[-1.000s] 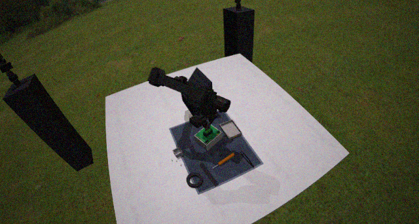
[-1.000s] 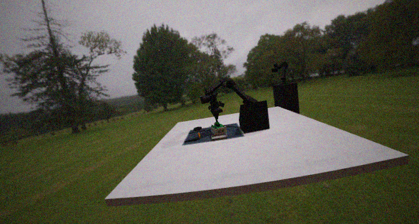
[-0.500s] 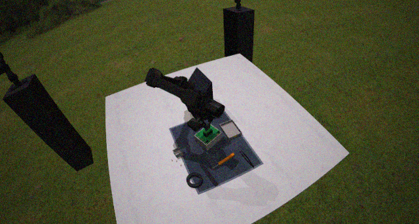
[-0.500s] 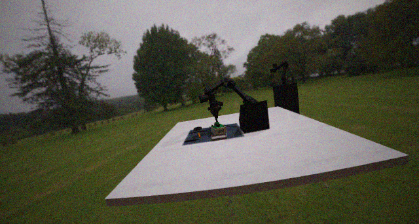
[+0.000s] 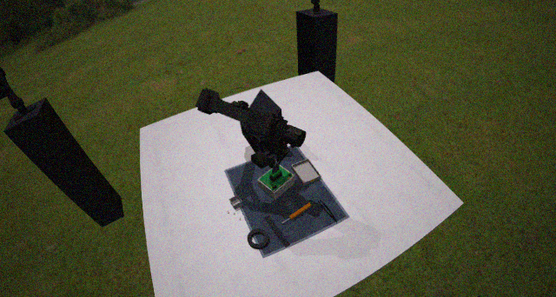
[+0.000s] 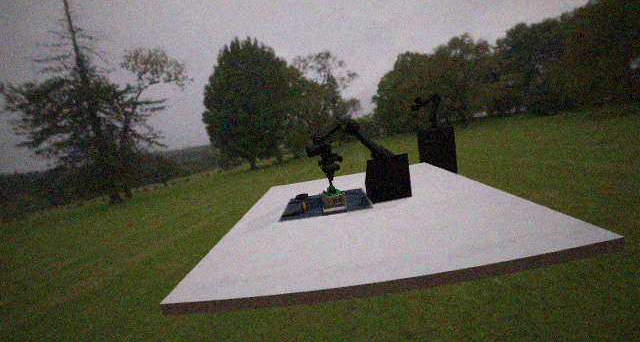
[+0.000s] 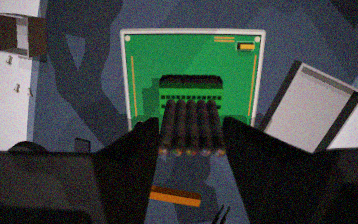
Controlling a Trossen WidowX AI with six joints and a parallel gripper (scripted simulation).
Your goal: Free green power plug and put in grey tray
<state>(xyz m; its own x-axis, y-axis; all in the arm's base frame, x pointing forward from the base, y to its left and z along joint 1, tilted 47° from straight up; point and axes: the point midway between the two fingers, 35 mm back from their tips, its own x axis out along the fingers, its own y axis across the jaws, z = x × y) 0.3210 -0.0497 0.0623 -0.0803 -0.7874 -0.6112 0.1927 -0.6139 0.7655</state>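
The pincer point(image 5: 275, 166) point(image 6: 331, 183) point(image 7: 190, 125) is closed on the green power plug point(image 7: 191, 98), which is at its socket on the circuit board point(image 5: 268, 181) point(image 7: 145, 55). Dark wires rise from the plug between the fingers, hiding part of it. The grey tray point(image 5: 307, 172) point(image 7: 315, 107) lies just beside the board on a blue mat point(image 5: 256, 216) point(image 6: 357, 202) point(image 7: 115, 15). An orange-handled screwdriver point(image 5: 300, 211) point(image 7: 175, 196) and a black ring point(image 5: 249, 240) lie on the other sides; a small open box point(image 5: 235, 202) point(image 7: 36, 37) sits at the mat's edge, with tiny pieces nearby on the white desk point(image 5: 187, 210) point(image 6: 370, 247) point(image 7: 5, 105).
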